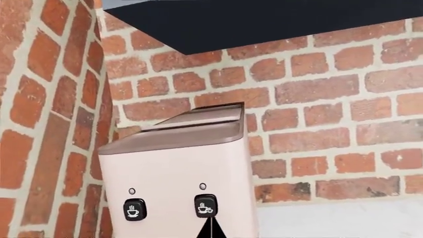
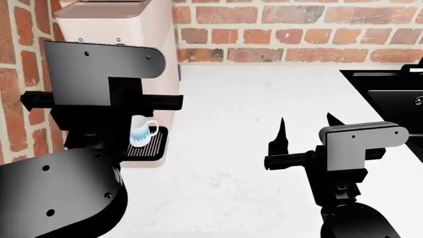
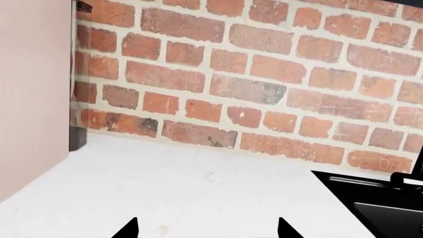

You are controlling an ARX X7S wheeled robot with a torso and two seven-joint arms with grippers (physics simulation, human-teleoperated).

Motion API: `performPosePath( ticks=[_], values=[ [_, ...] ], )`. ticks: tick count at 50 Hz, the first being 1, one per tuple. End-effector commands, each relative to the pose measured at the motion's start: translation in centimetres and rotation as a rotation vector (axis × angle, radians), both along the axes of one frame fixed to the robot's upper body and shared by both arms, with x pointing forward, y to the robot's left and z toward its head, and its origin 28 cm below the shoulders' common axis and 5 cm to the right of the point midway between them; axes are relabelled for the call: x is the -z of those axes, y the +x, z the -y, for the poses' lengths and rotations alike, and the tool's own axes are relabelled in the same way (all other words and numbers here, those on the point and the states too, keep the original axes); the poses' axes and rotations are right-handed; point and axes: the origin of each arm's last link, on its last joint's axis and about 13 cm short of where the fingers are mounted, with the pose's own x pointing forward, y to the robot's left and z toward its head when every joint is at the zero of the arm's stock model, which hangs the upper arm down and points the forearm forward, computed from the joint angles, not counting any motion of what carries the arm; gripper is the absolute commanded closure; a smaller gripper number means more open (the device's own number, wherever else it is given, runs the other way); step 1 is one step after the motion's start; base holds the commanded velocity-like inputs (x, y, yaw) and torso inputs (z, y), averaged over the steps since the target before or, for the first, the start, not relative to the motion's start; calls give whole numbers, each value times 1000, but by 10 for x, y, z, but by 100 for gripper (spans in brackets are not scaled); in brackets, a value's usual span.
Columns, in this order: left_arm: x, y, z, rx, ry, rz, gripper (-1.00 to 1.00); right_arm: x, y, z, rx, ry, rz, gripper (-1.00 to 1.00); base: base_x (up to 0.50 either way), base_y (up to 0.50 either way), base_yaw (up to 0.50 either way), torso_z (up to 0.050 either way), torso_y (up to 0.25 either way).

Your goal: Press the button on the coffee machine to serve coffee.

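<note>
Approach to button, press pending.
Left gripper (image 1: pixel 211 232) tips closed, empty, just below button (image 1: pixel 205 206); advance straight forward.

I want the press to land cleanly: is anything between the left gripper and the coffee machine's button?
Nothing visible: the left gripper, fingertips together, sits directly below the right-hand button on the coffee machine.

blocked left: coffee machine (image 2: pixel 135 29), brick wall (image 2: pixel 20 74) | blocked right: black appliance (image 2: pixel 390 94) | free: counter (image 2: pixel 251 124) between
</note>
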Motion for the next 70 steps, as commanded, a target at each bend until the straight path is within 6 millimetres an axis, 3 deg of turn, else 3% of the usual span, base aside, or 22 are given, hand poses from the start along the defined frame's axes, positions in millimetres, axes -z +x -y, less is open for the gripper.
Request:
performPosePath(
  ticks=[1,9,70],
  values=[
    [-5,6,-1,44,-26,-26,100,1,0,0,1,6,2,-100,0,0,0,0,0],
    [-14,13,-5,23,-47,-23,100,1,1,0,-2,7,0,-100,0,0,0,0,0],
    [-6,34,-8,6,-54,-101,100,4,2,-1,-6,9,-11,-100,0,0,0,0,0]
  ],
)
